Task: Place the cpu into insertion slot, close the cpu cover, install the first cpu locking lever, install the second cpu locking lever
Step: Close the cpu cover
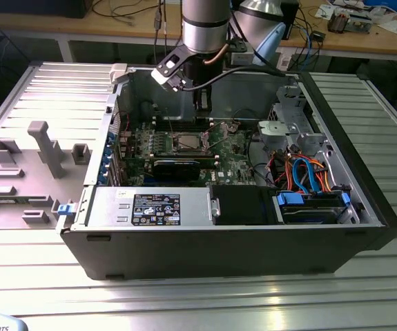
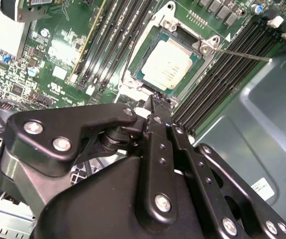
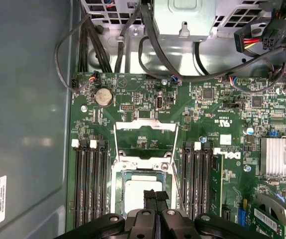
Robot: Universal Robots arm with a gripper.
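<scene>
- The ribbed metal table (image 1: 198, 296) carries an open black computer case (image 1: 219, 241); a grey moulded tray (image 1: 25, 172) lies beside it on the exterior view's left.
- The arm (image 1: 204, 27) reaches down into the case from above.
- A green motherboard (image 3: 222, 104) covers the case floor, with long memory slots (image 3: 90, 184) on either side of the socket.
- The gripper (image 3: 155, 196) hangs low over the socket, its black fingers pressed together with nothing between them; the second wrist view also puts its tip (image 2: 152, 102) at the socket's edge.
- The cpu cover (image 3: 145, 126) stands flipped open, and the board shows through its window.
- The insertion slot (image 3: 116, 189) lies exposed, its silvery rim framing the chip.
- The cpu (image 2: 168, 64) sits flat inside the slot, metal top up.
- Whether the fingertips touch the chip is hard to tell; they look just above its near edge.
- A thin wire locking lever (image 2: 242, 54) sticks out from a corner of the slot, unlatched.
</scene>
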